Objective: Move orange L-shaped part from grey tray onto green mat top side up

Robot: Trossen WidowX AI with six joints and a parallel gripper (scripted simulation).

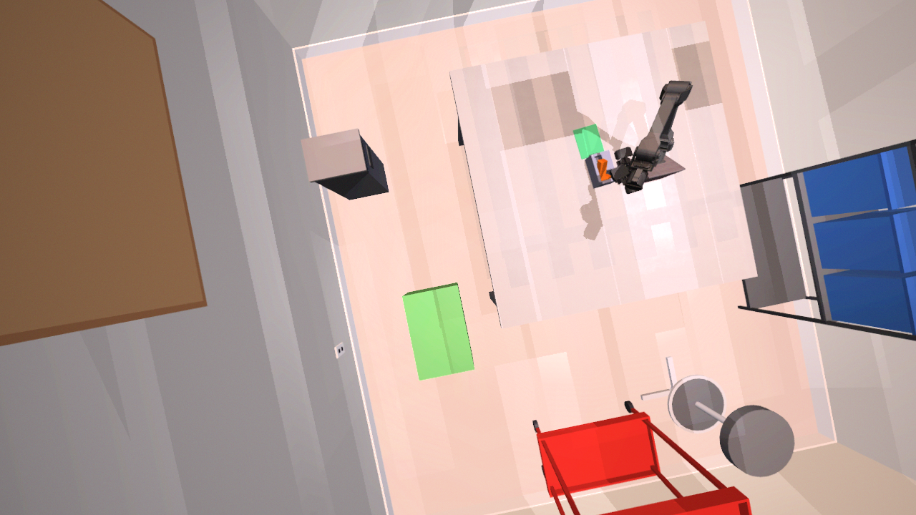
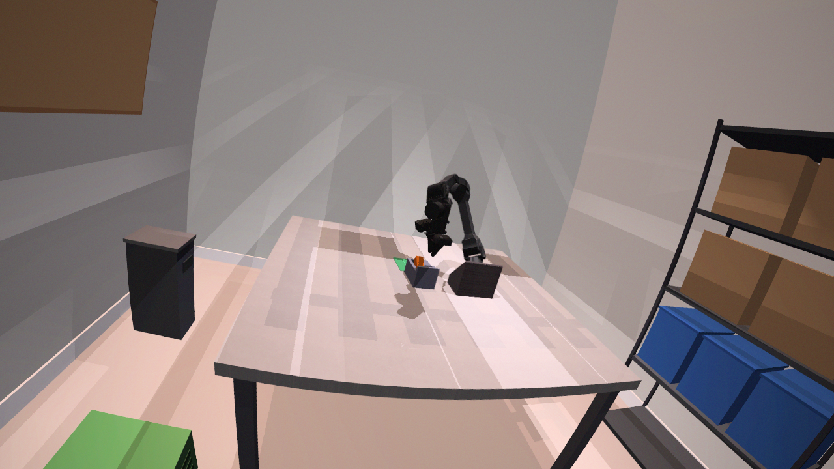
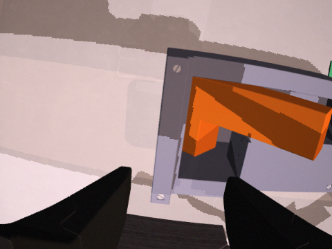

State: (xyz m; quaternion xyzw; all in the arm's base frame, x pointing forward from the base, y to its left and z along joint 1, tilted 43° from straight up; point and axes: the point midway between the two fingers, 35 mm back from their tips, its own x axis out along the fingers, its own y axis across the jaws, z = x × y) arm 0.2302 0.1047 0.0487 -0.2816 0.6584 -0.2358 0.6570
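The orange L-shaped part (image 1: 602, 169) (image 2: 419, 261) (image 3: 211, 112) is tilted in the grey tray (image 1: 591, 172) (image 2: 424, 279) (image 3: 287, 173). Its L-shaped end is low in the dark pocket; its other end stands up above the tray top, at the right of the wrist view. My gripper (image 1: 616, 175) (image 2: 437, 249) (image 3: 178, 182) is partly open with nothing between the fingers. It hangs above the tray's robot side, apart from the part. The green mat (image 1: 587, 141) (image 2: 400, 264) lies beside the tray, near the raised end; only a sliver shows in the wrist view (image 3: 330, 70).
The tray and mat are on the large table (image 1: 550, 249) (image 2: 350, 326). The robot's dark base block (image 1: 665, 167) (image 2: 477, 281) stands close to the tray. A shelf, a red cart, a stool and a green box are beyond the table.
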